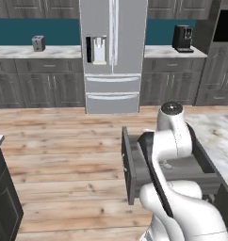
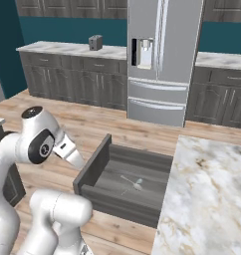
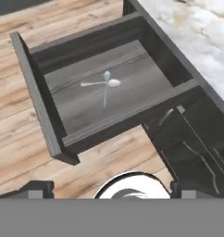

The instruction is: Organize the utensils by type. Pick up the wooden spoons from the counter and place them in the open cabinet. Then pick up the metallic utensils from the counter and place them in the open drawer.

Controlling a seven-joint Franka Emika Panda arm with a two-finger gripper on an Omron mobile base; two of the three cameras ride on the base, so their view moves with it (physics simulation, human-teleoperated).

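The open drawer (image 3: pixel 37 92) juts out from under the marble counter (image 3: pixel 197 28) over the wooden floor. On its grey bottom lie two slim silver metallic utensils (image 3: pixel 104 84), crossed over each other; one has a pale oval bowl. They also show in the drawer (image 2: pixel 92 167) as thin pale metallic utensils (image 2: pixel 132 183). My gripper (image 3: pixel 114 189) hangs above and in front of the drawer, open, its dark fingertips (image 3: pixel 36 187) wide apart with nothing between them. The bare counter (image 2: pixel 212 189) carries no utensils here. The wooden spoons and the open cabinet are out of view.
Dark grey floor cabinets (image 3: pixel 192 148) stand below the counter beside the drawer. Across the wooden floor (image 1: pixel 64 150) are a steel fridge (image 1: pixel 113 52), a toaster (image 1: pixel 38 43) and a coffee machine (image 1: pixel 183 37) on the far counter. Another dark cabinet (image 1: pixel 3 197) stands at the left.
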